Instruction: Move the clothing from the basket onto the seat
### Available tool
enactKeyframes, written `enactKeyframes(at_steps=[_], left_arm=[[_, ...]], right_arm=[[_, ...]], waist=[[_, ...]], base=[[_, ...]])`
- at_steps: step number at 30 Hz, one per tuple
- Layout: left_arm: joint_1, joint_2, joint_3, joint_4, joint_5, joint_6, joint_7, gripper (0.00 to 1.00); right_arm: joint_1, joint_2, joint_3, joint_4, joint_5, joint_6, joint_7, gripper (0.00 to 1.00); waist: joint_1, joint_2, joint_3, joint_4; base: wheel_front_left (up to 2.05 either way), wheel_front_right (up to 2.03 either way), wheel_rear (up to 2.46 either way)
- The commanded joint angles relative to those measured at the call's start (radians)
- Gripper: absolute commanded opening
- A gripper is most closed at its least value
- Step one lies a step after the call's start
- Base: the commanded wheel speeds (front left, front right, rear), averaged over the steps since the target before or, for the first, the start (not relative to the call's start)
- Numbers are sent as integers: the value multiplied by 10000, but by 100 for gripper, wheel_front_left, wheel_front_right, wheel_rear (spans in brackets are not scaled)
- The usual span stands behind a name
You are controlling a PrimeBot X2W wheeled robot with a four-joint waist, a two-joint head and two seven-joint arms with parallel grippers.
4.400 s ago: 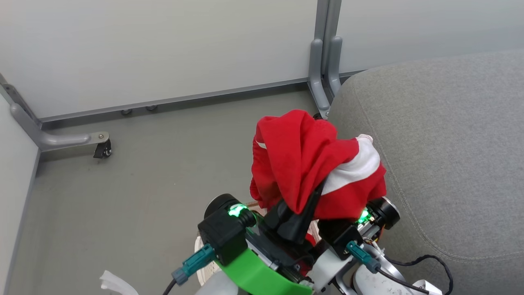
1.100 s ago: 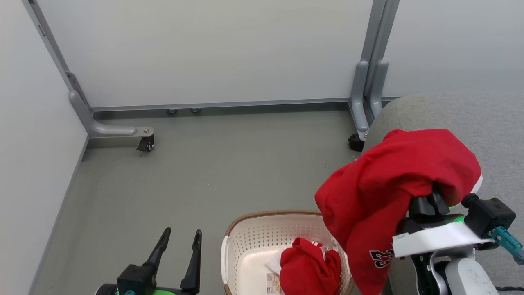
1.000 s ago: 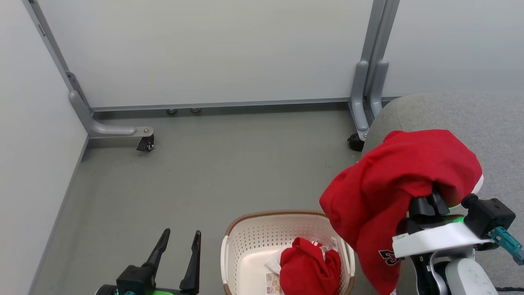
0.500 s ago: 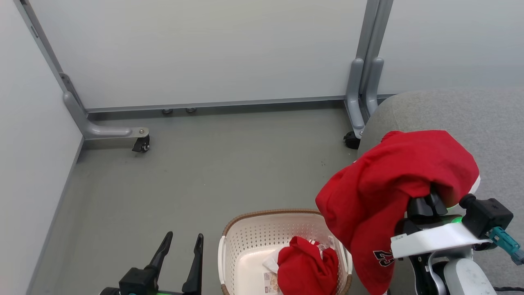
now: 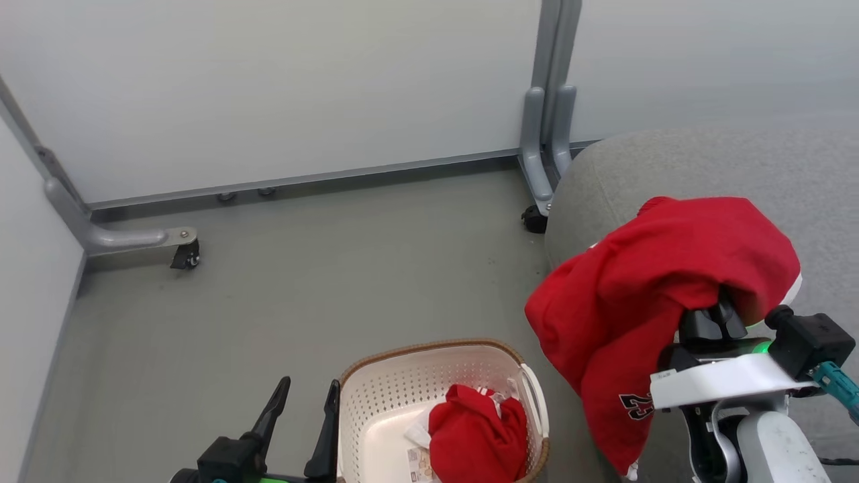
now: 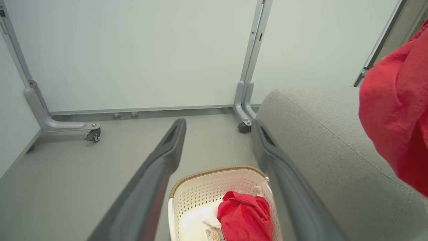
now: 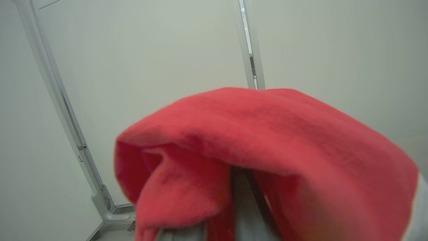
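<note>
Red soft cloth, two pieces.

Draped garment (image 5: 658, 282): loose heavy folds over the right hand (image 5: 717, 314), whose dark fingers are pressed together, pinching the cloth from beneath. It has a black 23 near the low hem and white trim at the right edge. It hangs at the seat's (image 5: 704, 161) front-left corner; contact with the cushion cannot be told.

Balled garment (image 5: 473, 439): a crumpled lump inside the basket (image 5: 396, 379), with a white stripe at its top and a paper label (image 5: 419, 459) beside it.

Basket: one. Cream plastic, walls punched with small round holes, brown woven-look rim, rounded corners, white loop handle (image 5: 535, 402) on the right side. It stands on the floor (image 5: 302, 282) just beside the seat.

Seat: one. Grey coarse-weave upholstery, rounded corner, stitched seam.

Left hand (image 5: 309, 384): two long dark fingers spread wide, empty, just left of the basket.

Floor: smooth, matte grey. Pale panels (image 5: 302, 80) stand in grey metal frames; two castors counted (image 5: 184, 256).
</note>
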Motion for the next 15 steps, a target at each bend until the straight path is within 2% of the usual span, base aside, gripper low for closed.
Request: enactKeyframes(at_steps=[1,15], left_arm=[[-82,7,26,-31,-89,-28,-5,100],[-434,8,-176,-169,-386,-17,-5,100]], right_arm=[[-58,-22,-50,-48,-102,0,-31,0],[-93,-21,-804,-230,-512,0,-31,0]], waist=[[0,0,130,-704],[0,0,498,-3331]], base=[[0,0,0],[0,0,0]])
